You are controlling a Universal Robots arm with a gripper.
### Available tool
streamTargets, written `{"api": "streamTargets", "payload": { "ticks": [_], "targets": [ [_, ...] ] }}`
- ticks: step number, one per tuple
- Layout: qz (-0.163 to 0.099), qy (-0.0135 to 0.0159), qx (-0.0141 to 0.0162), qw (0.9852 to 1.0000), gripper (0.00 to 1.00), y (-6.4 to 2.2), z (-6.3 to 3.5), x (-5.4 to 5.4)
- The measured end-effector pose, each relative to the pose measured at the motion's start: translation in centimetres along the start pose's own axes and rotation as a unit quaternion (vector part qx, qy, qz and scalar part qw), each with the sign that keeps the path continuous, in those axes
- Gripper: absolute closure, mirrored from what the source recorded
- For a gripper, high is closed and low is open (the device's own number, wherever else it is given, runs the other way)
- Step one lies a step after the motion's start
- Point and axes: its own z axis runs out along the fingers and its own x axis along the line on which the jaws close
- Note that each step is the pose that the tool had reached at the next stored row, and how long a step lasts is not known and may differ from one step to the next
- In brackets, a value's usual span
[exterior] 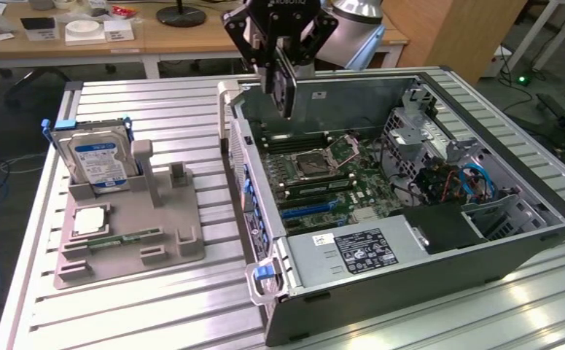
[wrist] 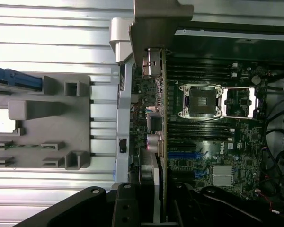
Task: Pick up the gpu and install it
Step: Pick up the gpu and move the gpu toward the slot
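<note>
The claw (exterior: 284, 62) is pinched on the top edge of the gpu (exterior: 287, 91), which hangs upright beneath it with its long axis running level above the open computer case (exterior: 515, 240). The card is in the air, above the case's rear corner and clear of the motherboard (exterior: 331, 182). In the wrist view the gpu (wrist: 163, 109) shows edge-on, running away from the claw (wrist: 156, 201) just inside the case wall. The blue slots (exterior: 311, 208) lie lower on the board, toward the exterior view's bottom edge from the card, so the card looks not yet seated. The grey holder (exterior: 127, 248) on the surface (exterior: 117, 102) holds a hard drive (exterior: 98, 160).
</note>
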Motion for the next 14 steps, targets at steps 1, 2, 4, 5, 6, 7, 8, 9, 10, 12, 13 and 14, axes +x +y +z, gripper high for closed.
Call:
{"api": "streamTargets", "payload": {
  "ticks": [1,2,4,5,6,7,8,9,10,12,13,14],
  "targets": [
    [0.000,0.0000,0.0000,1.0000,0.72,0.00,0.00,-0.1],
    [0.000,0.0000,0.0000,1.0000,0.72,0.00,0.00,-0.2],
    [0.000,0.0000,0.0000,1.0000,0.72,0.00,0.00,-0.4],
    [0.000,0.0000,0.0000,1.0000,0.72,0.00,0.00,-0.4],
    [0.000,0.0000,0.0000,1.0000,0.72,0.00,0.01,-0.5],
    [0.000,0.0000,0.0000,1.0000,0.72,0.00,0.01,-0.6],
    [0.000,0.0000,0.0000,1.0000,0.72,0.00,0.01,-0.7],
    [0.000,0.0000,0.0000,1.0000,0.72,0.00,0.01,-0.8],
    [0.000,0.0000,0.0000,1.0000,0.72,0.00,0.01,-0.9],
    [0.000,0.0000,0.0000,1.0000,0.72,-0.01,0.02,-1.1],
    [0.000,0.0000,0.0000,1.0000,0.72,-0.01,0.02,-1.2],
    [0.000,0.0000,0.0000,1.0000,0.72,-0.01,0.02,-1.3]
  ]
}}
